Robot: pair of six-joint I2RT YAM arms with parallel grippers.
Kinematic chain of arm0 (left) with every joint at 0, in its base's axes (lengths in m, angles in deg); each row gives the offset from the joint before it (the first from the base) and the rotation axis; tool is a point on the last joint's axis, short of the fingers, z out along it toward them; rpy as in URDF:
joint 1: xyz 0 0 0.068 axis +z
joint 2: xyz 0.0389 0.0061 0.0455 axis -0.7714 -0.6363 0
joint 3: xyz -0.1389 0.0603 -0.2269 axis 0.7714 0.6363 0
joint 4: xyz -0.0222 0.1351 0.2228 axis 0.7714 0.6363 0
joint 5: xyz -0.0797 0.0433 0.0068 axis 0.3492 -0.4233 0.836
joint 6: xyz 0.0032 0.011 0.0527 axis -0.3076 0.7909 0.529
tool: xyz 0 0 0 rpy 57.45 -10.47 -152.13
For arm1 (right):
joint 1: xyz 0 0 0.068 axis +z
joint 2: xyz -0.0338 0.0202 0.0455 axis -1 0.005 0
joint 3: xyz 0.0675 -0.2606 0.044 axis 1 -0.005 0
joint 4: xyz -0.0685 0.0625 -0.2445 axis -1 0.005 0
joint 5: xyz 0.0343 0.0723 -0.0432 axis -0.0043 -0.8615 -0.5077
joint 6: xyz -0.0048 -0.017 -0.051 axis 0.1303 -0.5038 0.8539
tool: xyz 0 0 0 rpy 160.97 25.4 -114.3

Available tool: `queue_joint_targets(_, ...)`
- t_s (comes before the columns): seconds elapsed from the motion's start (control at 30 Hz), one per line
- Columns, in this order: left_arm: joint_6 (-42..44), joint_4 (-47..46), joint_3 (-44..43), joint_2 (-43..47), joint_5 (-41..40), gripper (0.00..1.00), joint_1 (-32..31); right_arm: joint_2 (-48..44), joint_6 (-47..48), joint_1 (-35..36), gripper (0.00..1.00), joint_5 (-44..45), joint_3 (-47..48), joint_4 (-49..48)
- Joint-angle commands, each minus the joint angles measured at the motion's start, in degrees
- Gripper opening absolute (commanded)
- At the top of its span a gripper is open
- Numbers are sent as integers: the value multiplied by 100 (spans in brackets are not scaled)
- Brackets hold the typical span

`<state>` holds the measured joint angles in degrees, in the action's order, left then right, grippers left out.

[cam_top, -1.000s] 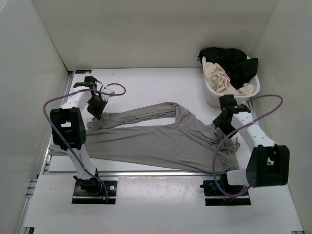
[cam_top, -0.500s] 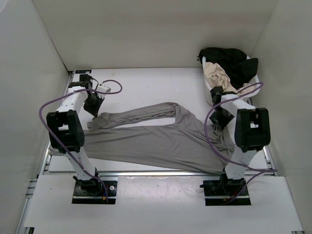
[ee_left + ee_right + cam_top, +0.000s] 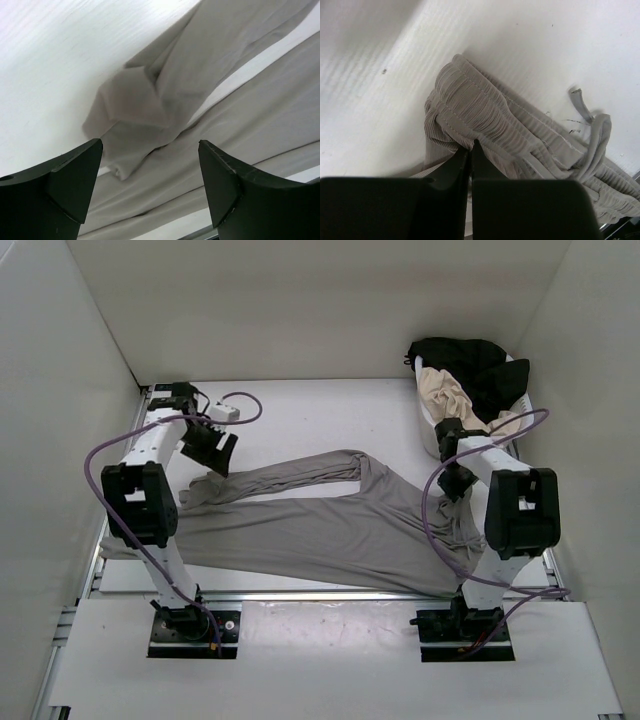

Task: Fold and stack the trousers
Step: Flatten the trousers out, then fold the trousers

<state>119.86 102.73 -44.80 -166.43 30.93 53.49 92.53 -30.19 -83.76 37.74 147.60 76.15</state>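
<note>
With the grey trousers (image 3: 320, 530) spread across the worktop (image 3: 300, 410), their crumpled leg end (image 3: 135, 110) is now released by the left claw (image 3: 150, 150), held apart above it, while the waistband (image 3: 490, 120) is pinched in the closed right claw (image 3: 470, 145), so folding is judged barely begun.

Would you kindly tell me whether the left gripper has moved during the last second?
Yes. The left gripper has shifted to the right in the top view, away from the left wall.
</note>
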Motion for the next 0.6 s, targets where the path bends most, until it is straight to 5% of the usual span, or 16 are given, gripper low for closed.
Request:
queue_joint_targets(0.0, -94, -290, 70, -121, -55, 89, -256, -368, 72, -33, 0, 259, 50, -27)
queue_joint_targets(0.2, -287, -503, -264, -595, -971, 83, -204, -606, 187, 72, 0, 364, -3, -27)
queue_joint_targets(0.37, -164, -283, -221, -965, -971, 64, -204, -659, 239, 125, 0, 417, -55, -27)
queue_joint_targets(0.47, -164, -354, -80, -965, -1076, 43, -204, -712, 239, 125, 0, 470, -55, -27)
queue_joint_targets(0.5, -164, -415, -79, -965, -1076, 18, -204, -764, 239, 125, 0, 470, -55, -27)
queue_joint_targets(0.57, -164, -415, -79, -965, -1007, 14, -204, -764, 239, 125, 0, 470, -55, -27)
